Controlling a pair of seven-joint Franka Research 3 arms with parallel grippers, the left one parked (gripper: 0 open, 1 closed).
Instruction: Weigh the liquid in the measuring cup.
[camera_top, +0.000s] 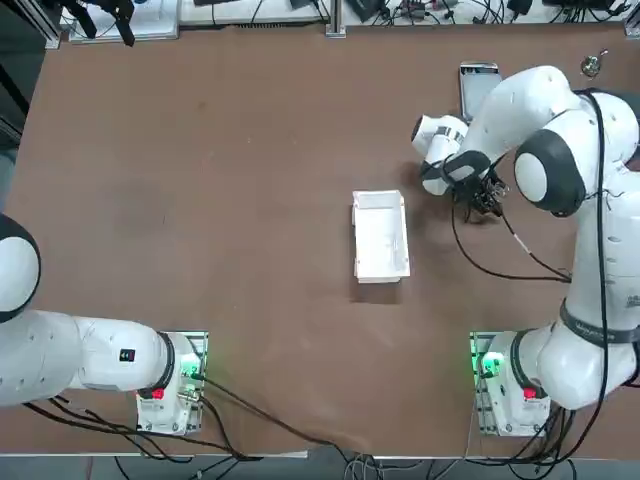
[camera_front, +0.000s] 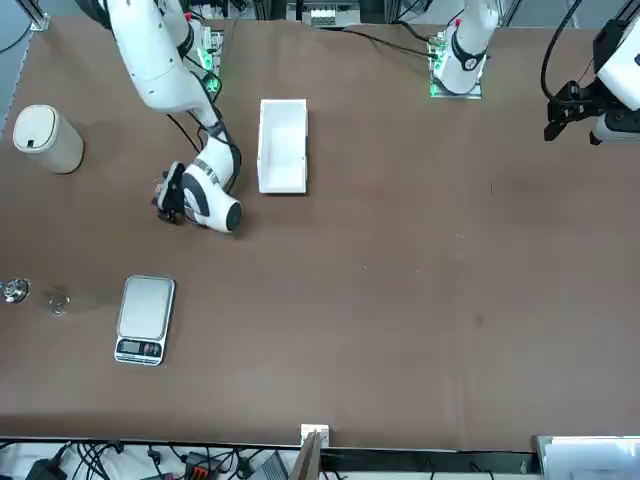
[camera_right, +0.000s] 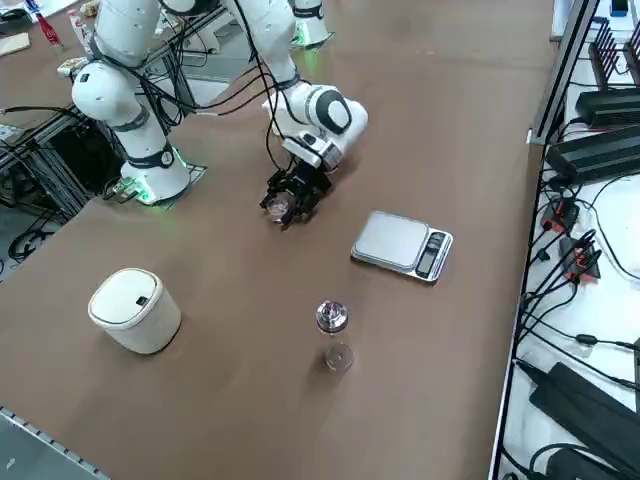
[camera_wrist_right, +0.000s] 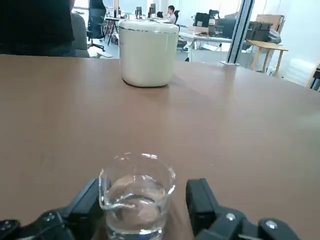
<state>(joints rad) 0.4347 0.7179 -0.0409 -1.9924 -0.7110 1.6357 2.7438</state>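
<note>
Just robot-side of the scale (camera_front: 145, 308), the right gripper (camera_wrist_right: 146, 187) stands open astride the measuring cup (camera_wrist_right: 137, 207): grasping seems in hand, next calling for gentle closure before a level lift.

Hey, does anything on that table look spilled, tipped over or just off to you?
Nothing stands out. The measuring cup stands upright between the open fingers of the right end effector, with liquid inside and no spill visible. The scale and white tray look undamaged.
</note>
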